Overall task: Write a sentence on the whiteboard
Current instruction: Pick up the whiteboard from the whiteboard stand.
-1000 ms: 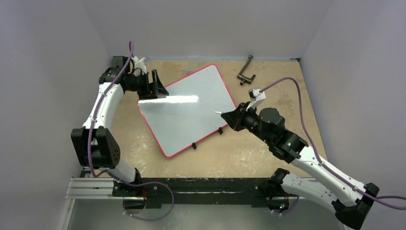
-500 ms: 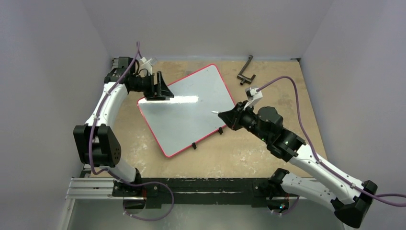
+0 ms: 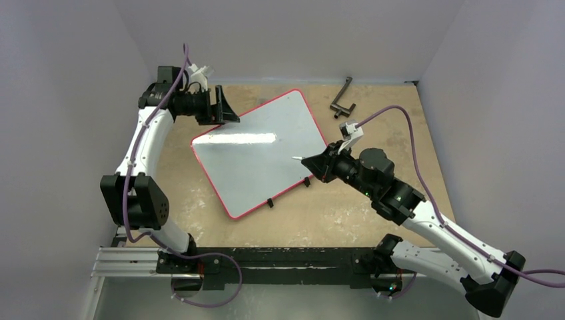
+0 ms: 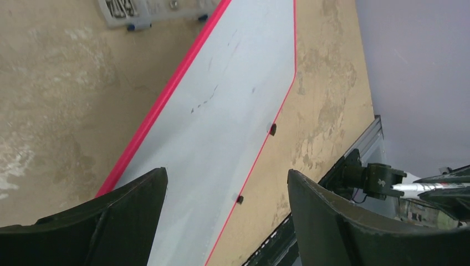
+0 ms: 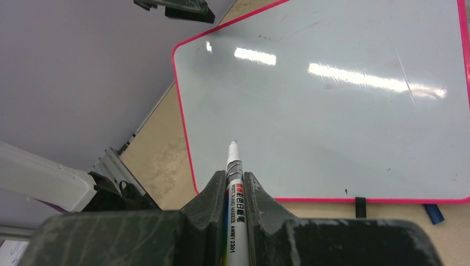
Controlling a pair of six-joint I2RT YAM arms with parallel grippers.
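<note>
The whiteboard [image 3: 256, 160] lies slanted on the tabletop, white with a thin red rim; it also fills the left wrist view [image 4: 227, 122] and the right wrist view [image 5: 332, 127]. No sentence shows on it, only faint smudges and glare. My right gripper [image 3: 318, 164] is shut on a white marker [image 5: 233, 166], whose tip [image 3: 294, 158] points over the board's right part; whether it touches, I cannot tell. My left gripper [image 3: 223, 108] hangs open over the board's far-left corner with nothing between its fingers [image 4: 310, 205].
A black L-shaped tool [image 3: 343, 100] lies at the back right of the table. Small black clips [image 3: 270, 202] sit on the board's near rim. An aluminium rail [image 3: 133, 257] runs along the near edge. Grey walls close in on three sides.
The left gripper has drawn back from over the board's far-left corner toward the back wall. The right gripper has carried the marker a little left over the board.
</note>
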